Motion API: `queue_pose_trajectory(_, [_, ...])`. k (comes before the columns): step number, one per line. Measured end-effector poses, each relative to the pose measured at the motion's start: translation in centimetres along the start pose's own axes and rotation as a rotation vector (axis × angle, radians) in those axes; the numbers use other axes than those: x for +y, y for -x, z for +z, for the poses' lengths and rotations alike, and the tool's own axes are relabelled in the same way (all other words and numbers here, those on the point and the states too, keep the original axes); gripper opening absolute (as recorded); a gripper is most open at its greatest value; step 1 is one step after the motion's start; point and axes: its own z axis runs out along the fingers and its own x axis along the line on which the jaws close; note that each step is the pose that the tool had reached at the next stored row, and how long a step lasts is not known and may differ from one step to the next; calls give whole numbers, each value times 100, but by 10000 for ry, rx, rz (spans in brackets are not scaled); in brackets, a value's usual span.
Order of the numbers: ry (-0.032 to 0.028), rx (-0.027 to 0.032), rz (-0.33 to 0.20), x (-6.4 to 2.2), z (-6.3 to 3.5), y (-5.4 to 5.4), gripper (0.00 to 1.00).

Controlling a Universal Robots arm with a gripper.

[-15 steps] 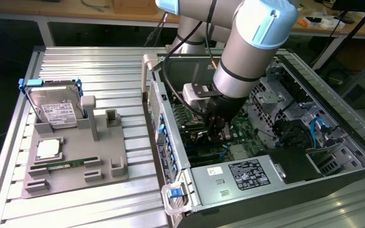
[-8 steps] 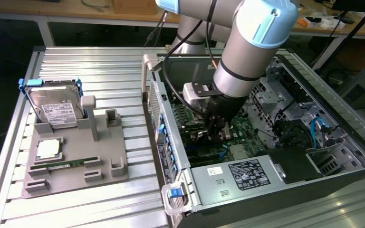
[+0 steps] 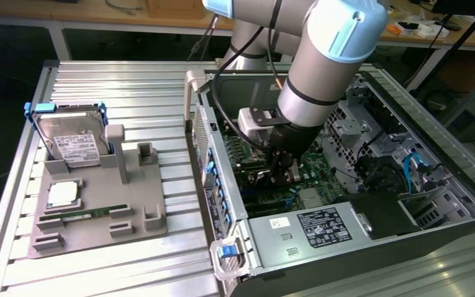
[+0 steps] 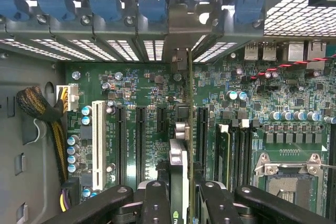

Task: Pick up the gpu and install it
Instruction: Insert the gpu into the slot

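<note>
My gripper (image 3: 283, 172) reaches down inside the open computer case (image 3: 221, 204), low over the green motherboard (image 4: 142, 82). In the wrist view the black fingers (image 4: 156, 200) are shut on the gpu (image 4: 179, 156), which I see edge-on as a thin card with a silver part and a green board edge. It stands upright between two long black expansion slots (image 4: 140, 140). Its metal end bracket (image 4: 181, 24) sits against the case's rear slot openings, under the blue clips (image 4: 152, 1). I cannot tell whether its lower edge touches a slot.
On the exterior view's left, a grey holder (image 3: 97, 216) carries a silver hard drive (image 3: 71, 141), a square chip (image 3: 62, 195) and a narrow green memory stick (image 3: 85, 215). A braided cable bundle (image 4: 42, 114), the power supply (image 3: 303, 228) and the processor socket (image 4: 286, 182) crowd the case.
</note>
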Motion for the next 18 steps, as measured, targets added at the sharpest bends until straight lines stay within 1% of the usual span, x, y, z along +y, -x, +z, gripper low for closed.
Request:
queue_pose_trajectory(13, [5, 1, -146, 0, 43, 7, 27])
queue_pose_trajectory(15, [3, -1, -150, -1, 43, 8, 27])
queue_pose_trajectory(18, [0, -15, -172, 0, 16, 10, 27])
